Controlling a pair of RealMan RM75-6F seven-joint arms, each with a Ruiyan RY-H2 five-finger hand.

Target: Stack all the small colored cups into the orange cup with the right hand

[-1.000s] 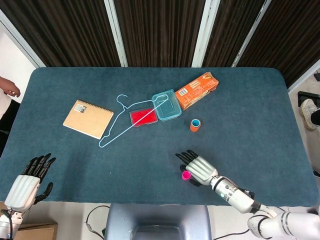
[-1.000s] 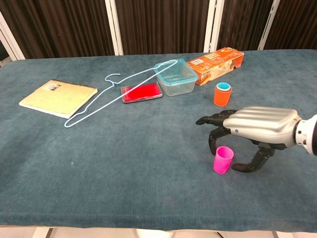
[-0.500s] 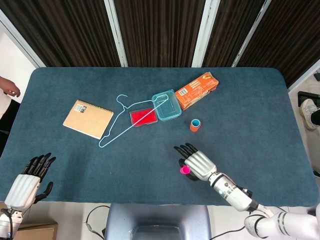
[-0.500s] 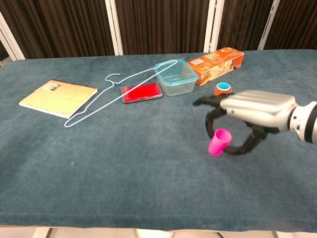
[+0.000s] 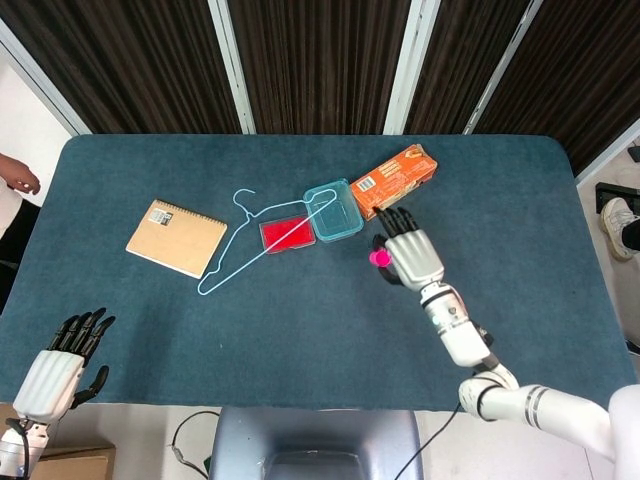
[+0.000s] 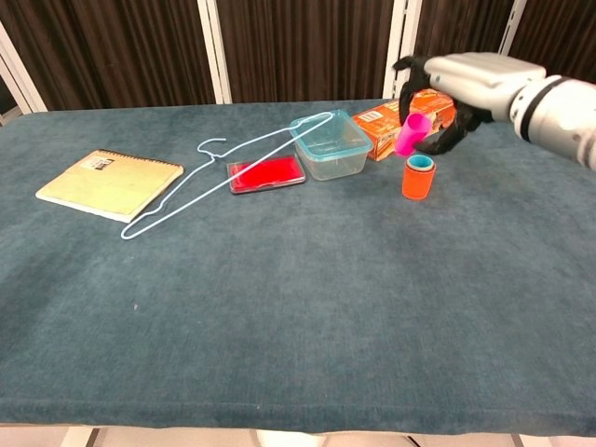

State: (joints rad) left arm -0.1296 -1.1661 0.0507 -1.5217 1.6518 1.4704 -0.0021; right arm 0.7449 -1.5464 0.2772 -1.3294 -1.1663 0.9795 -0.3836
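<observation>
Stacking looks nearly finished: the right hand (image 6: 458, 86) grips the pink cup (image 6: 410, 134), tilted, just above the orange cup (image 6: 418, 181), which already holds a blue cup (image 6: 420, 162), so lowering it in remains, while the left hand (image 5: 55, 372) idles, fingers apart.

Counter (image 6: 279, 307): matt teal cloth. Pink cup (image 6: 410, 133) in right robot hand (image 6: 456, 79): smooth plastic. Robot hand shell: silvery, glossy.
</observation>
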